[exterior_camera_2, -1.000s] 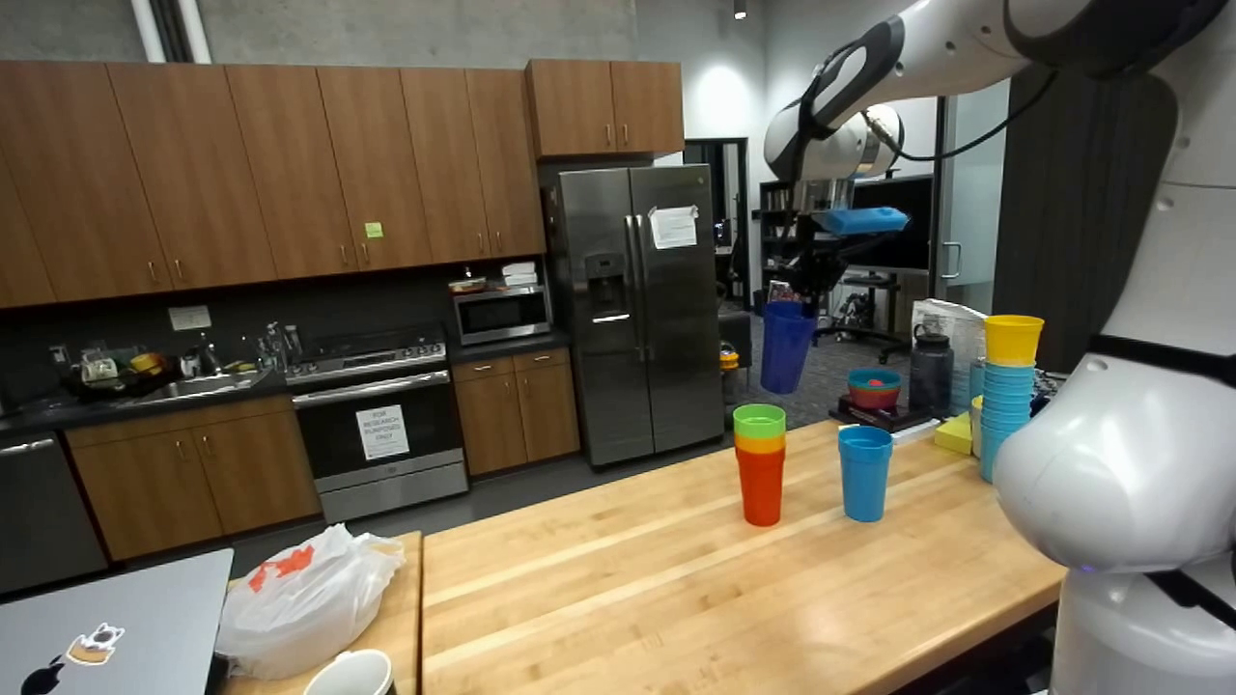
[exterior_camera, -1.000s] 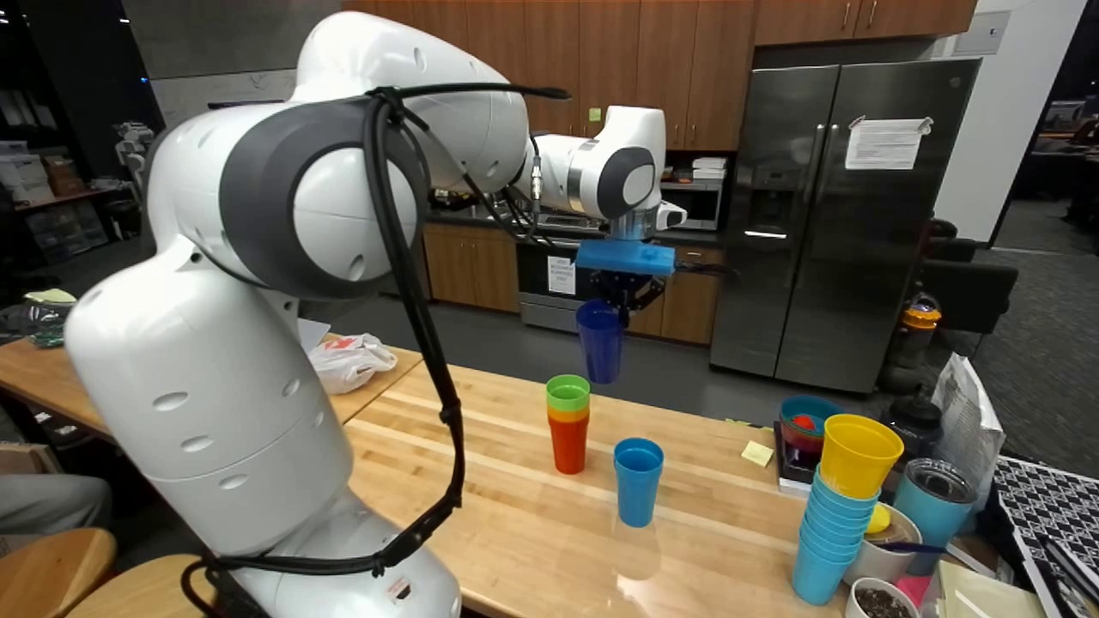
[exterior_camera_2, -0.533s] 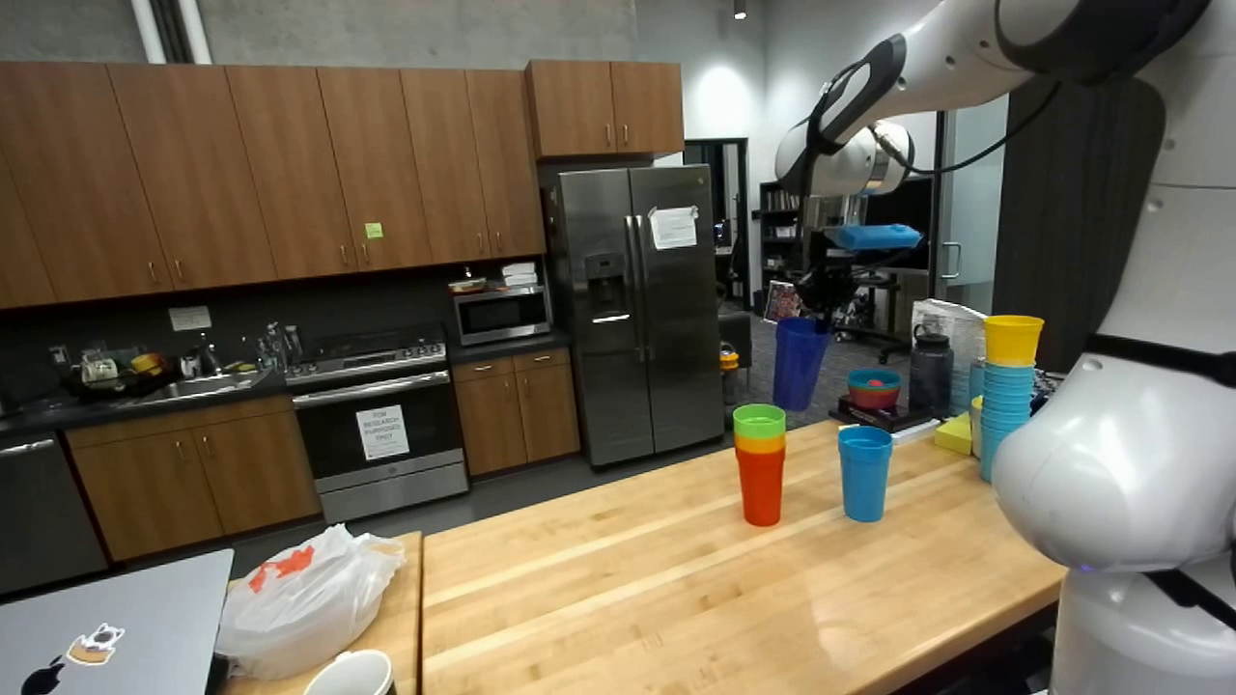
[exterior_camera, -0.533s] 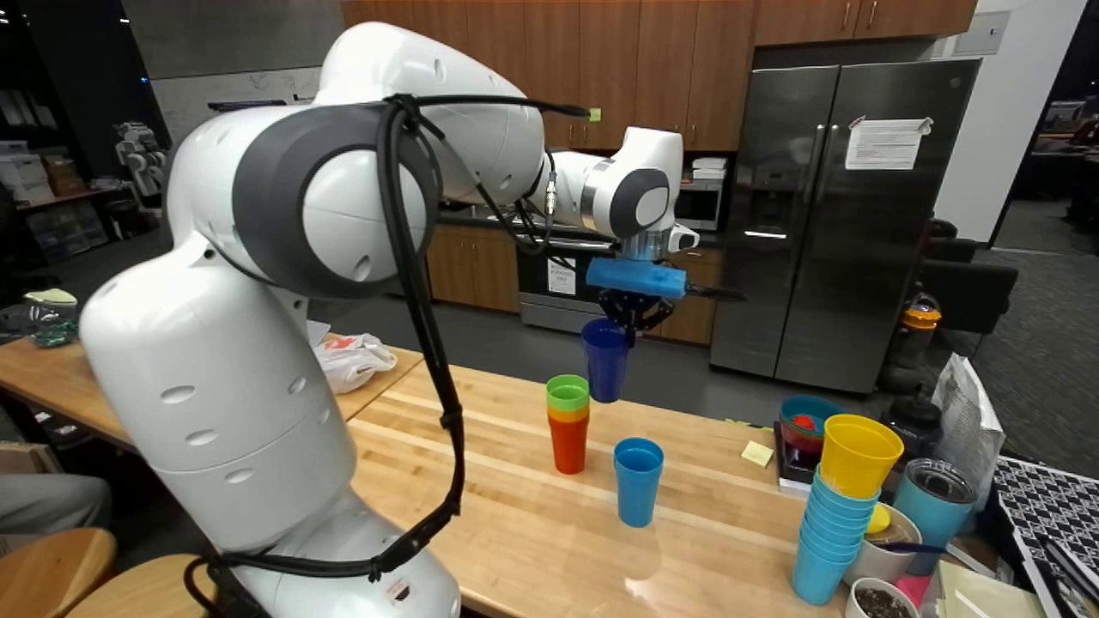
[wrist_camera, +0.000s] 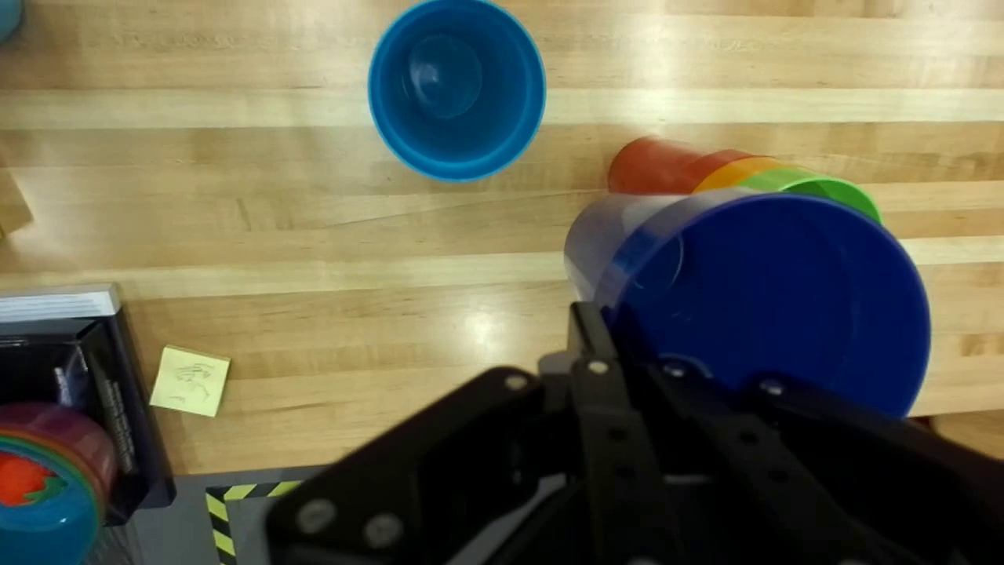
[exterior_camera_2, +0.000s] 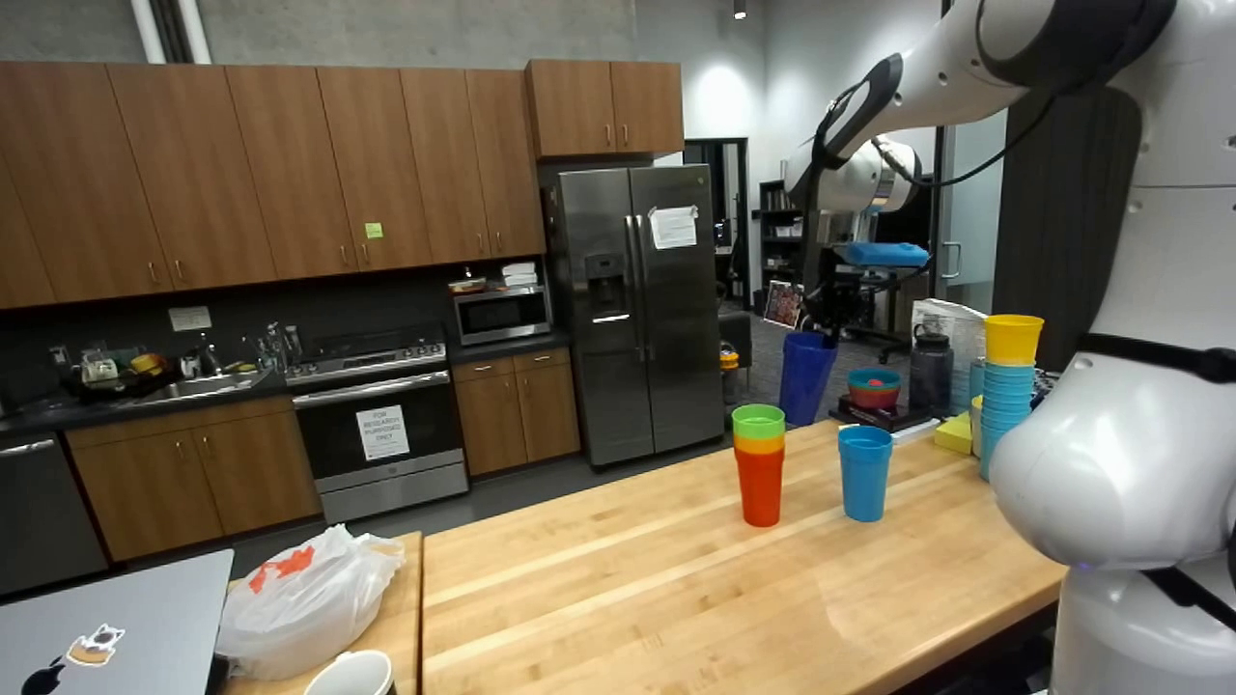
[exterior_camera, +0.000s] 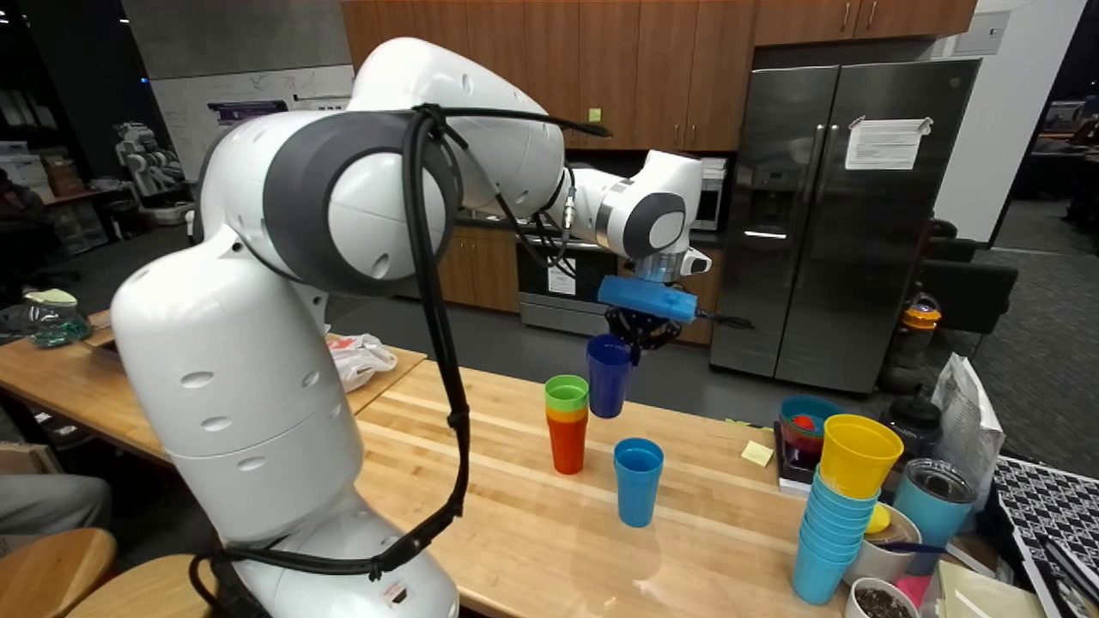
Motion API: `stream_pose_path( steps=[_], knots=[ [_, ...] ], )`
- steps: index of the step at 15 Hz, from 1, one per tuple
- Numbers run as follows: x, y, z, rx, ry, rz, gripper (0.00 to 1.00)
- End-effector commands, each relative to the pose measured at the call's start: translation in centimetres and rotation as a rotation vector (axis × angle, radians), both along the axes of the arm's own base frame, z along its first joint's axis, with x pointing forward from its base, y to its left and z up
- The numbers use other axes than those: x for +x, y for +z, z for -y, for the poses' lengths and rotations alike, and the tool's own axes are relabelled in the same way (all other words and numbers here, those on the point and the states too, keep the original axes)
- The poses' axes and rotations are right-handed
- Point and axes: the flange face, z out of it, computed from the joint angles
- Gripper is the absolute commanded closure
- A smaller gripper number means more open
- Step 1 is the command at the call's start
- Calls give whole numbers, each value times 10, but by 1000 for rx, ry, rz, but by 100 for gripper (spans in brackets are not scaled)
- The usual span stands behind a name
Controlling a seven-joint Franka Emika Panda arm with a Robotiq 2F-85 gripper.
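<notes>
While the pincer [wrist_camera: 608, 318] grips a dark blue cup [exterior_camera: 609, 379] aloft, stacked cups [exterior_camera: 567, 438] stand nearby.

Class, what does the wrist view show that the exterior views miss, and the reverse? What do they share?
Only the wrist view: scribbles on the sticky note, and the inside bottom of the lone light blue cup.

Only the exterior views: fridge, stove and plastic bag.

Shared: the gripper holding the dark blue cup, and stacked red, orange and green cups.
</notes>
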Motion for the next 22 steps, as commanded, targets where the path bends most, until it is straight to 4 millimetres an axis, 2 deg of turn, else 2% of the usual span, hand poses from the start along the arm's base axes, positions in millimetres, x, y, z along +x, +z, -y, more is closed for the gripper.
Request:
stream_pose_path(
  steps=[1,7,14,22],
  knots=[
    [-2,-5,20,54,-9,-2,99],
    [-3,-16,44,91,-37,-18,99],
    [9,5,57,93,-40,-18,99],
    [24,-10,76,139,-67,-49,99]
  ],
)
